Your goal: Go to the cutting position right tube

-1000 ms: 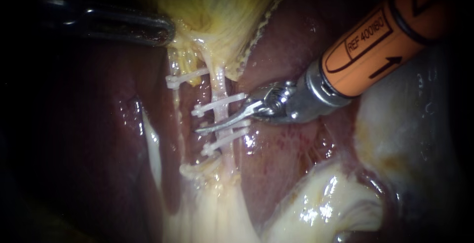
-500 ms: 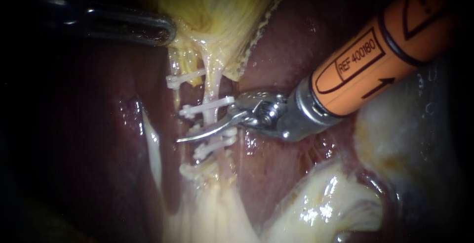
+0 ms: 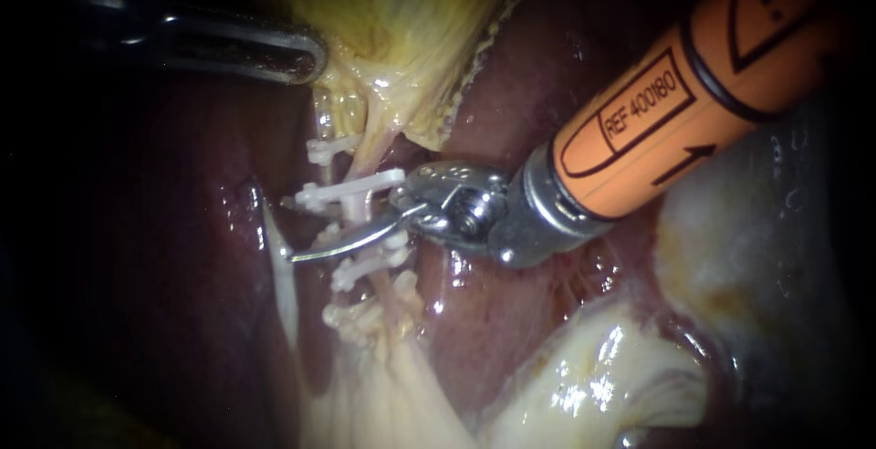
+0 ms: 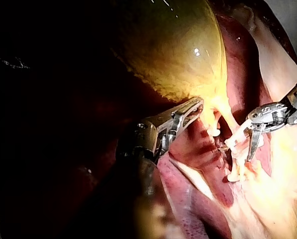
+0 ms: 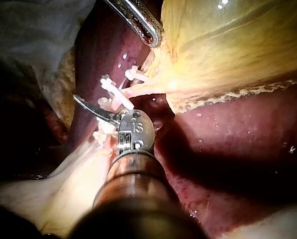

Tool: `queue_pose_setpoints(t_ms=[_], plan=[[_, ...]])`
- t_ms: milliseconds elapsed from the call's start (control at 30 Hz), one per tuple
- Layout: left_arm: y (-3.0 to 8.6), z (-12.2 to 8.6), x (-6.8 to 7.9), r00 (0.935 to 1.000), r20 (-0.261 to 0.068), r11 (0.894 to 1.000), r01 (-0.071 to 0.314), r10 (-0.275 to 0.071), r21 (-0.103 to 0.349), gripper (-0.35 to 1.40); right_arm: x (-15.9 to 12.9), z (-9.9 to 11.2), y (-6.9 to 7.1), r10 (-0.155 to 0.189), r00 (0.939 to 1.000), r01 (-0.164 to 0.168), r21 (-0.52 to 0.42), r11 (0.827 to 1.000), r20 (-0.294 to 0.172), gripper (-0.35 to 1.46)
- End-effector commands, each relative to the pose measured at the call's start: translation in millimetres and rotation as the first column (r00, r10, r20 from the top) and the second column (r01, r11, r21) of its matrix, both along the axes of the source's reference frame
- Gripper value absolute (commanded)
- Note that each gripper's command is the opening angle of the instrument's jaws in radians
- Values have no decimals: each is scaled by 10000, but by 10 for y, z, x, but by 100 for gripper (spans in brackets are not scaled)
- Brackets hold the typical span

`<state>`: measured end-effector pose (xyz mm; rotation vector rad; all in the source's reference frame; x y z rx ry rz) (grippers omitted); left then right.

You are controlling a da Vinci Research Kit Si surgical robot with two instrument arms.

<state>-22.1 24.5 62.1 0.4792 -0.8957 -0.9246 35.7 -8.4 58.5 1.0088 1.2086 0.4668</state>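
Right tube (image 3: 367, 150): runs down from the neck of the gallbladder (image 3: 401, 20), carrying white clips. It now leans over toward the left tube instead of hanging straight as it did a second ago.

- Right instrument (image 3: 290, 230): has pushed further in across the tube. Its lower blade tip, earlier just past the tube, now reaches well beyond it over the dark liver (image 3: 182, 230). The clips and the tube have gone sideways with it.
- Blades parted: the lower one shows bare along its whole length. The upper one runs behind the upper clip (image 3: 351, 192), with only a dark tip showing past the clip's end.
- The tube crosses between the two blades, in the stretch between the upper clip and the lower clip (image 3: 365, 268). Whether both edges touch it cannot be told.
- Right wrist view: the same blade lies across the clipped stalk just ahead of the hinge.
- Left instrument (image 3: 310, 55): unchanged in place, jaws clamped on the gallbladder at its lower edge, holding it up.
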Motion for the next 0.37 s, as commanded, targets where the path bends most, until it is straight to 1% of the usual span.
queue_pose_setpoints(t_ms=[33, 367], plan=[[0, 0, 0, 10000, 2, 10000, -1, 1, 2, -35, 0, 1, 0, 3, 10000, -3, -4, 10000, 18, 143], [0, 0, 0, 10000, 3, 10000, -1, 1, 4, -35, -1, 5, -1, -1, 10000, 1, -20, 10000, 20, 143]])
